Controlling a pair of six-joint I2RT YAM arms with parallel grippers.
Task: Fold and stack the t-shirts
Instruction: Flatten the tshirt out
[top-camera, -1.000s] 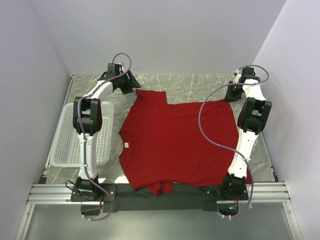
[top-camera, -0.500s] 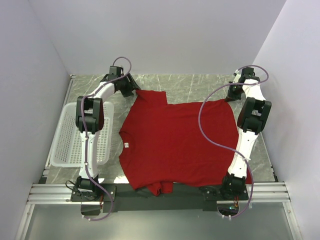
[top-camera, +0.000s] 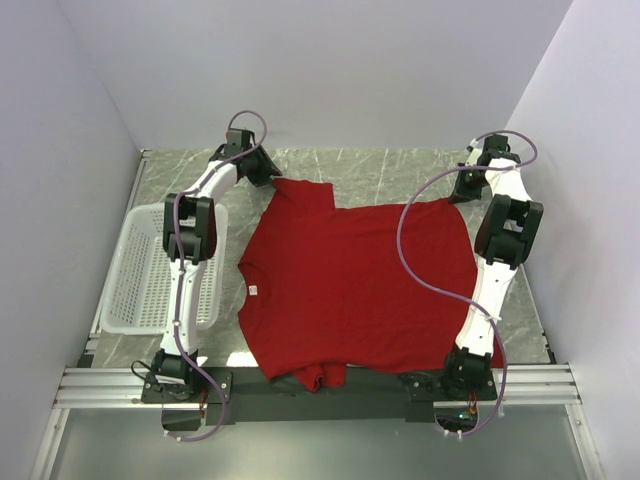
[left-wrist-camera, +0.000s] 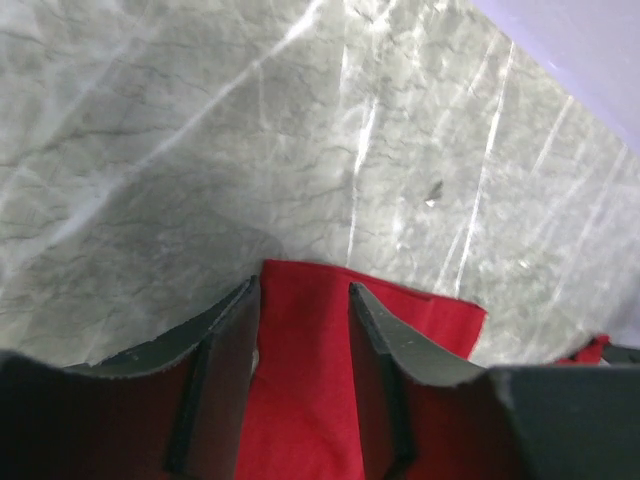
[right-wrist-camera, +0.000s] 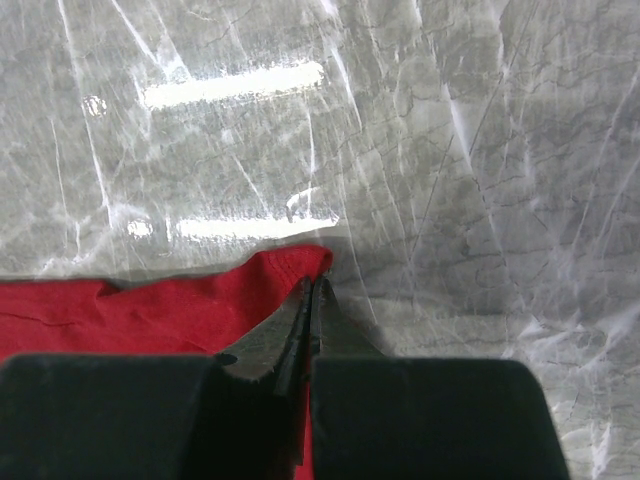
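A deep-red t-shirt (top-camera: 350, 280) lies spread flat on the marble table, its small white neck tag (top-camera: 254, 291) toward the left. My left gripper (top-camera: 268, 176) is at the far-left sleeve. In the left wrist view that gripper (left-wrist-camera: 300, 285) stands open, its fingers straddling the sleeve's red cloth (left-wrist-camera: 425, 320). My right gripper (top-camera: 462, 190) is at the shirt's far-right corner. In the right wrist view it (right-wrist-camera: 318, 282) is shut, pinching the corner of the red cloth (right-wrist-camera: 150, 315).
A white mesh basket (top-camera: 140, 290) sits at the left, beside the left arm. The shirt's near edge hangs over the metal rail (top-camera: 120, 385) at the front. Grey walls close in the back and both sides.
The left arm has shifted right onto the sleeve and its jaws have narrowed around the cloth. The right jaws have closed on the shirt's corner.
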